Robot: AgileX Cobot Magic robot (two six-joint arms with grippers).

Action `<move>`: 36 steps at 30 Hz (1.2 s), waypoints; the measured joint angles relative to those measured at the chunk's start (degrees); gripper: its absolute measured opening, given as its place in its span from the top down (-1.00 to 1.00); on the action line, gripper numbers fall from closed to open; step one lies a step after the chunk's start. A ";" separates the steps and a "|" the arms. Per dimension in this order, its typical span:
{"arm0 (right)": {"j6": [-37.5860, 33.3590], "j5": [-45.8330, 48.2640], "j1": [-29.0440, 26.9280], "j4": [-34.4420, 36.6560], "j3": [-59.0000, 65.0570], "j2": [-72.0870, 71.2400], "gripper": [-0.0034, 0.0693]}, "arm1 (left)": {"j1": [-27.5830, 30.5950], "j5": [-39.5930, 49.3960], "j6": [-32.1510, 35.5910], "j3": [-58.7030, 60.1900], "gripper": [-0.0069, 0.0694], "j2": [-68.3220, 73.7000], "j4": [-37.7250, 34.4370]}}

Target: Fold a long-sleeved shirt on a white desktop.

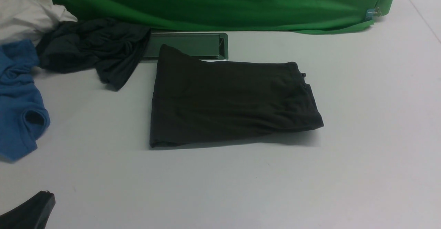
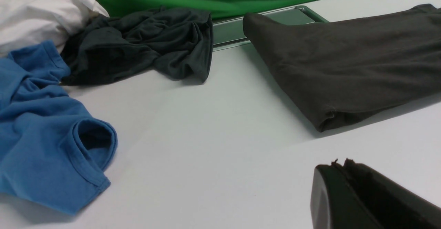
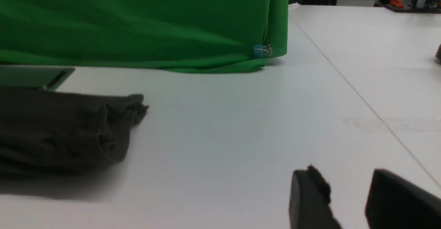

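- I find the long-sleeved shirt [image 1: 227, 101] folded into a flat rectangle, lying mid-table on the white desktop [image 1: 344, 173], its far edge overlapping a recessed metal tray [image 1: 193, 45].
- My left gripper [image 2: 339, 165] has its jaws pressed together, empty, apart from the shirt.
- My right gripper [image 3: 348, 187] stands parted, holding nothing, apart from the shirt.
- A blue garment [image 1: 17, 101] and a grey-teal garment [image 1: 93, 49] lie at left.

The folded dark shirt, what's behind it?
Behind the long-sleeved shirt lies a grey recessed tray, its near edge partly covered by the shirt, then the green backdrop.
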 joint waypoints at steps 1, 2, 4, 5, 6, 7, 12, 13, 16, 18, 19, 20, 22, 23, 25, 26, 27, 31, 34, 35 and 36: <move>0.26 -0.24 -0.01 0.00 0.00 0.00 0.25 | 0.00 0.00 0.00 0.00 0.72 0.00 0.00; 0.39 -0.29 -0.06 0.00 0.00 0.00 0.25 | 0.00 0.00 0.00 0.00 0.72 0.00 0.00; 0.39 -0.36 -0.06 0.00 0.00 0.00 0.25 | 0.00 0.00 0.00 0.00 0.72 0.00 0.00; 0.39 -0.36 -0.06 0.00 0.00 0.00 0.25 | 0.00 0.00 0.00 0.00 0.72 0.00 0.00; 0.39 -0.40 -0.06 0.00 0.00 0.00 0.25 | 0.00 0.00 0.00 0.00 0.72 0.00 0.00; 0.39 -0.40 -0.06 0.00 0.00 0.00 0.25 | 0.00 0.00 0.00 0.00 0.72 0.00 0.00; 0.39 -0.47 -0.06 0.00 0.00 0.00 0.25 | 0.00 0.00 0.00 0.00 0.72 0.00 0.00; 0.39 -0.47 -0.06 0.00 0.00 0.00 0.25 | 0.00 0.00 0.00 0.00 0.72 0.00 0.00; 0.40 -0.47 -0.06 0.00 0.00 0.00 0.27 | 0.00 0.00 0.00 0.00 0.72 0.00 0.00; 0.40 -0.47 -0.06 0.00 0.00 0.00 0.34 | 0.00 0.00 0.00 0.00 0.72 0.00 0.00; 0.40 -0.47 -0.06 0.00 0.00 0.00 0.36 | 0.00 0.00 0.00 0.00 0.72 0.00 0.00; 0.40 -0.47 -0.06 0.00 0.00 0.00 0.52 | 0.00 0.00 0.00 0.00 0.72 0.00 0.00; 0.47 -0.52 -0.06 0.00 0.00 0.00 0.73 | 0.00 0.00 0.00 0.00 0.72 0.00 0.00; 0.47 -0.52 -0.06 0.00 0.00 0.00 0.78 | 0.00 0.00 0.00 0.00 0.72 0.00 0.00; 0.42 -0.52 -0.06 0.00 0.00 0.00 0.83 | 0.00 0.00 0.00 0.00 0.72 0.00 0.00; 0.42 -0.52 -0.06 0.00 0.00 0.00 0.83 | 0.00 0.00 0.00 0.00 0.72 0.00 0.00; 0.42 -0.52 -0.06 0.00 0.00 0.00 0.85 | 0.00 0.00 0.00 0.00 0.72 0.00 0.00; 0.42 -0.52 -0.06 0.00 0.00 0.00 0.85 | 0.00 0.00 0.00 0.00 0.72 0.00 0.00; 0.42 -0.52 -0.06 0.00 0.00 0.00 0.84 | 0.00 0.00 0.00 0.00 0.72 0.00 0.00; 0.42 -0.52 -0.06 0.00 0.00 0.00 0.84 | 0.00 0.00 0.00 0.00 0.72 0.00 0.00; 0.42 -0.52 -0.06 0.00 0.00 0.00 0.83 | 0.00 0.00 0.00 0.00 0.72 0.00 0.00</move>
